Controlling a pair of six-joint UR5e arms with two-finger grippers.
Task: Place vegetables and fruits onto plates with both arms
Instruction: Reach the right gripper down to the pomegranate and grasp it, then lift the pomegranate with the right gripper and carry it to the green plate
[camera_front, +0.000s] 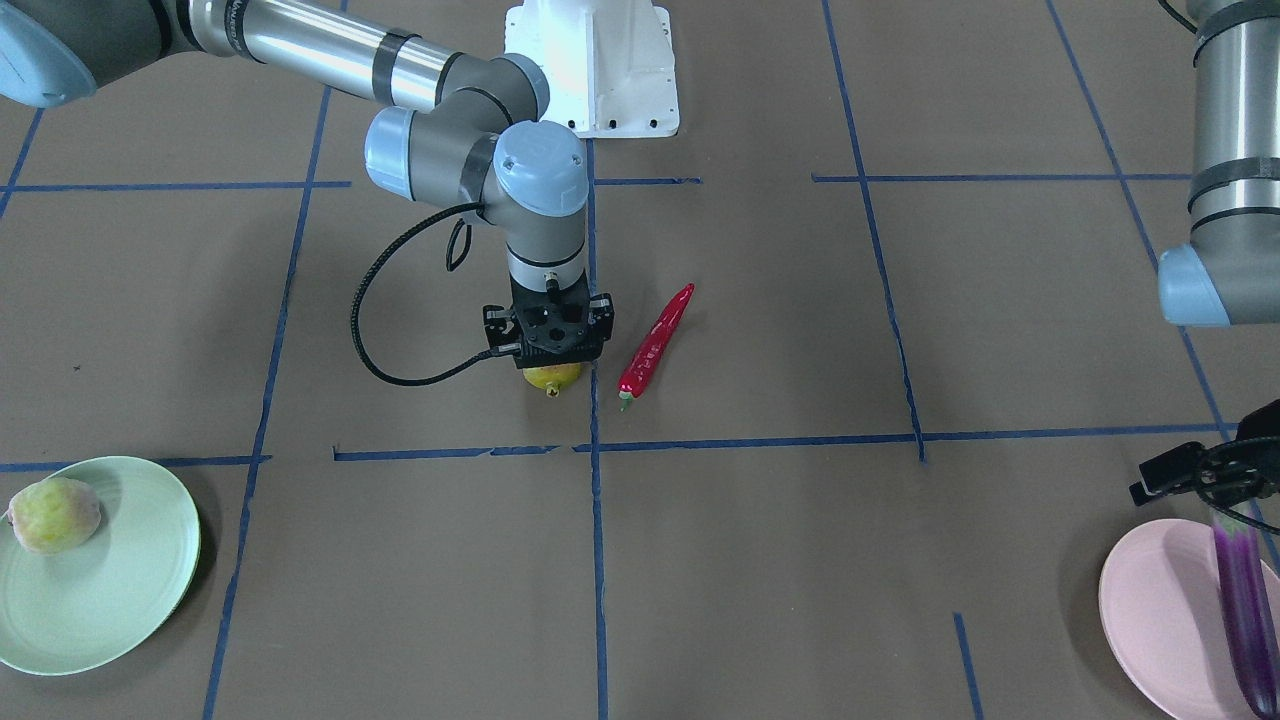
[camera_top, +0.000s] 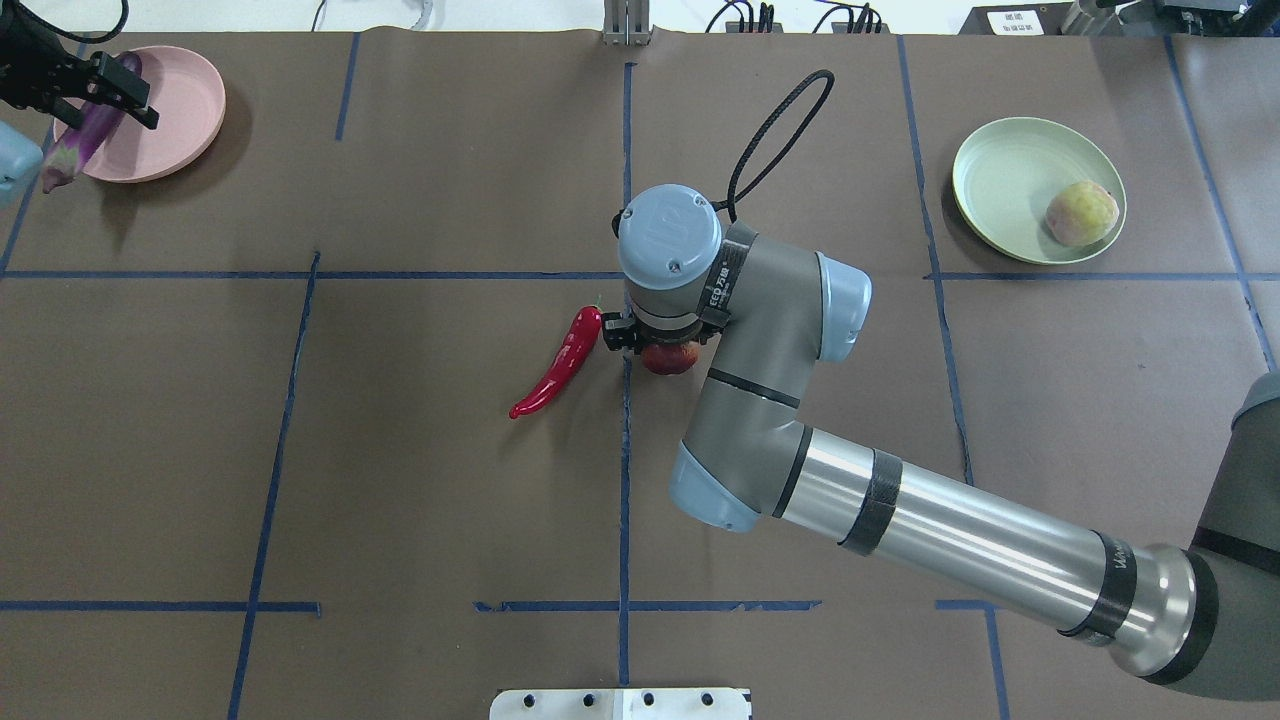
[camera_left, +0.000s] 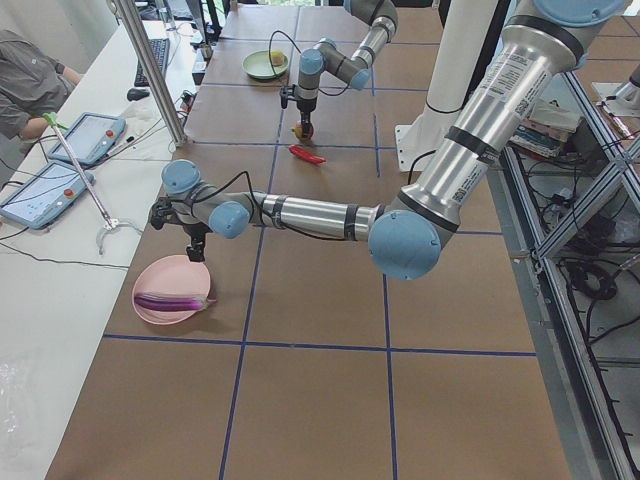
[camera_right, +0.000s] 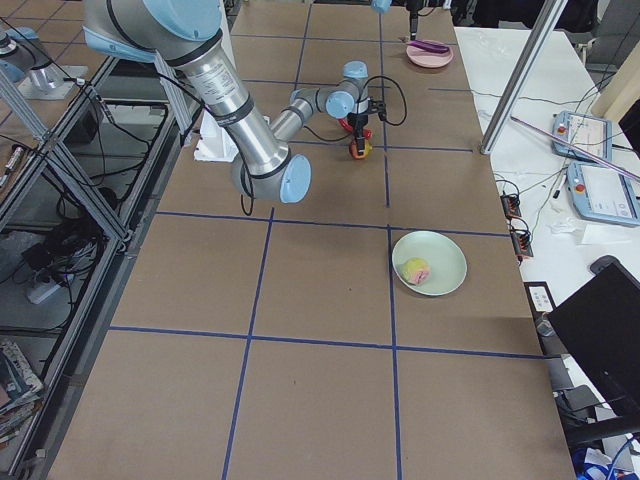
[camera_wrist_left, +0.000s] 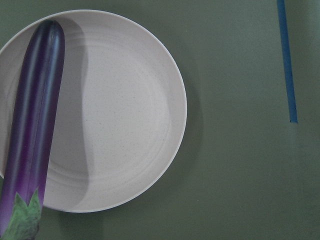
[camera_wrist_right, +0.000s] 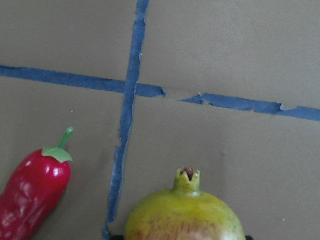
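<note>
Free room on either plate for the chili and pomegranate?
Green plate: bare across the half away from the peach, which sits at one edge. Pink plate: bare beside the eggplant lying along one side. Crowded: the middle, where chili, pomegranate and right gripper bunch together.

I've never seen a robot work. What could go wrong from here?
The right gripper sits over the pomegranate, with the red chili pepper close beside it; grasping could nudge the pepper. The pomegranate is round, so it might slip or roll. The eggplant lies along the pink plate's edge, its cap past the rim; a bump from the left gripper nearby might tip it off.
</note>
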